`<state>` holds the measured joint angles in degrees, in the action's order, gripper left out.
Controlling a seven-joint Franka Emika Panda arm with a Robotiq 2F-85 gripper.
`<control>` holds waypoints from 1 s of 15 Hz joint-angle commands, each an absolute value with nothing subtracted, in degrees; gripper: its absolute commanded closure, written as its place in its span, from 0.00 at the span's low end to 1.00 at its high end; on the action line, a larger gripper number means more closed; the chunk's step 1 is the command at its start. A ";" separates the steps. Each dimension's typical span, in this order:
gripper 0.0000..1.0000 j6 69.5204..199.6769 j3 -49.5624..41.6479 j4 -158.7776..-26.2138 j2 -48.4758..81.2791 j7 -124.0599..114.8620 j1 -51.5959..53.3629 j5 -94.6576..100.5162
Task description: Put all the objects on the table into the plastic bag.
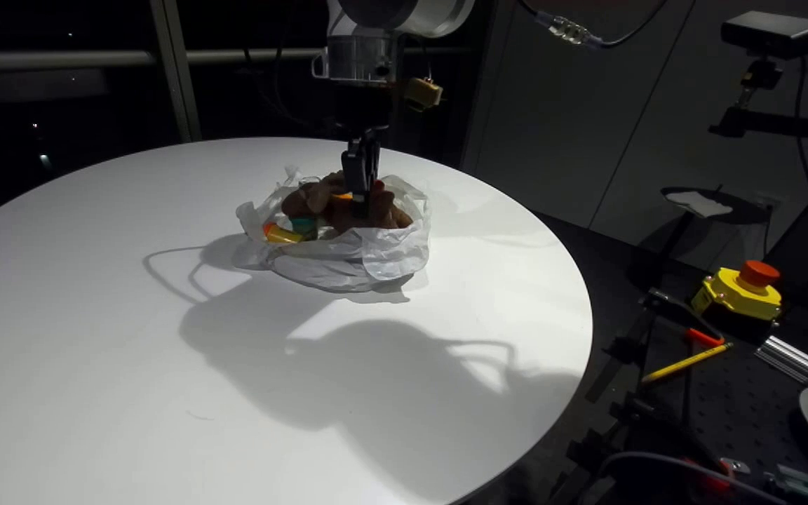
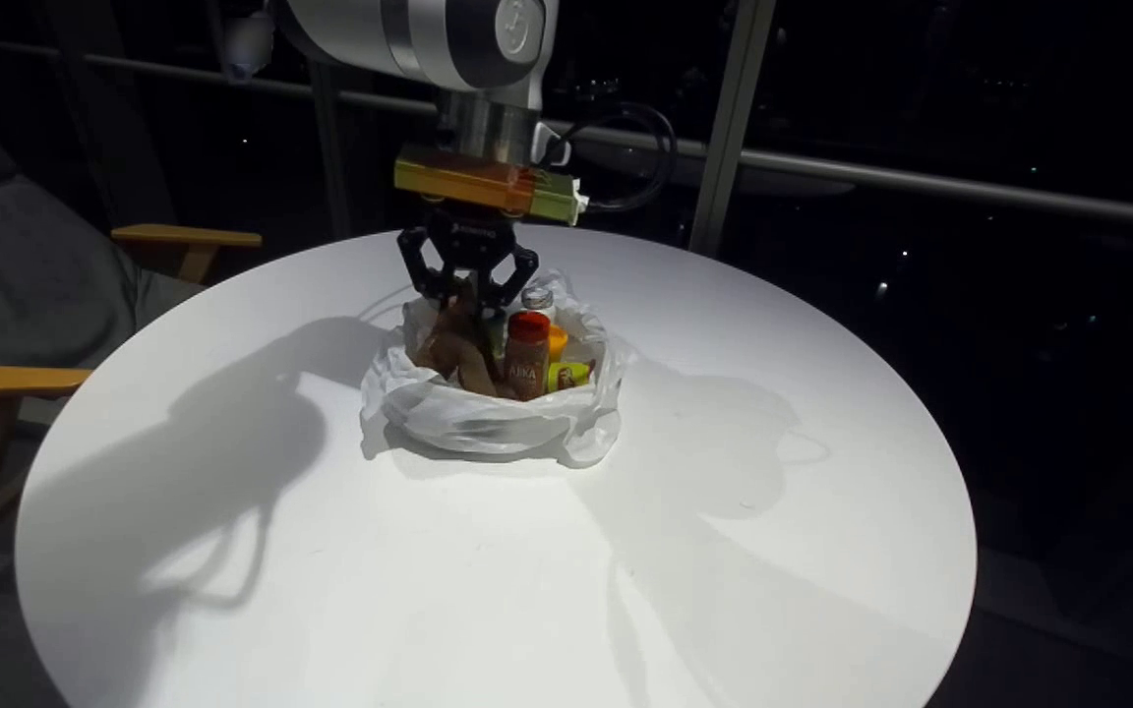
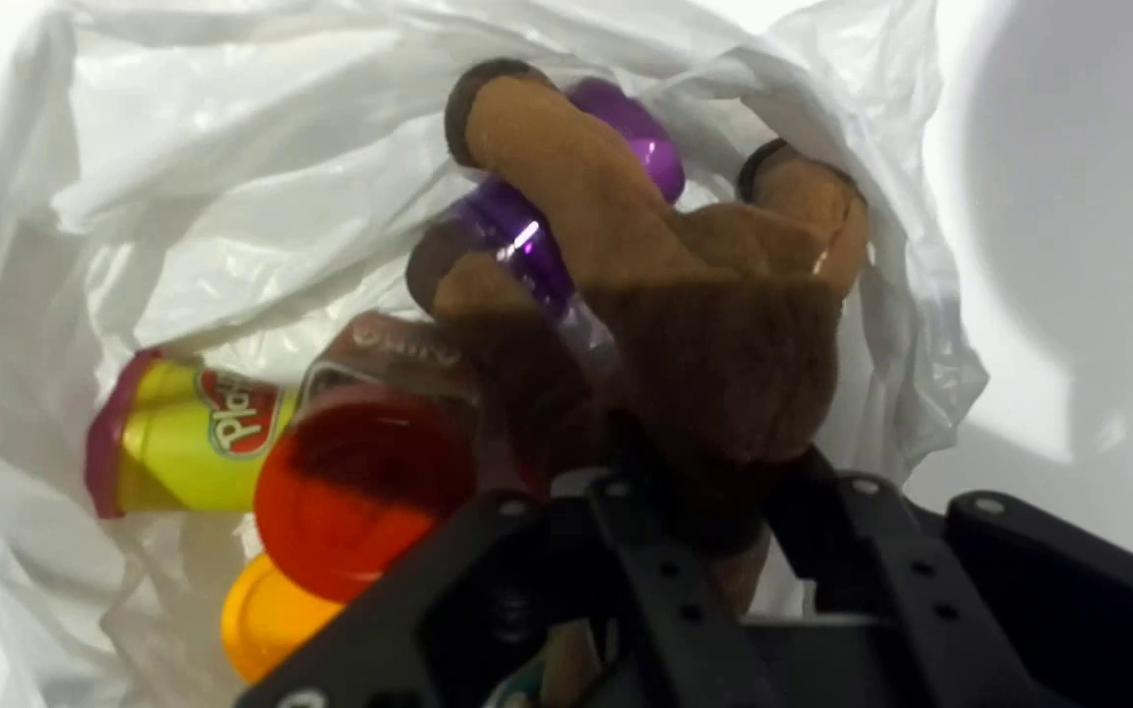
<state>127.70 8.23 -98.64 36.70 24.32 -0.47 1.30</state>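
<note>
A white plastic bag stands open on the round white table, in both exterior views. A brown plush toy with dark feet lies on top inside it, also in an exterior view. My gripper points down into the bag mouth. Its fingers are partly closed on the plush toy, with brown plush filling the gap. A red-lidded jar, a yellow Play-Doh can, an orange lid and a purple item sit around and under the toy. The toy's far part is hidden by my fingers.
The round white table shows only the bag, with arm shadows across it. A grey chair with wooden arms stands beside the table. A black rig with a yellow and red stop button stands past the table edge.
</note>
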 commanded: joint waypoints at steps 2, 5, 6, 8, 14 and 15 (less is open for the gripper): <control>0.27 128.99 10.90 -106.68 29.82 28.54 -3.80 -3.51; 0.05 128.97 12.73 -108.13 27.00 30.75 -4.83 -8.44; 0.00 128.93 13.08 -108.25 26.21 31.15 -4.82 -9.77; 0.00 128.13 13.40 -108.07 24.41 30.51 -4.23 -11.95; 0.00 115.42 9.51 -103.80 17.55 13.99 0.86 -8.03; 0.00 113.63 8.83 -103.59 16.17 11.02 1.48 -7.35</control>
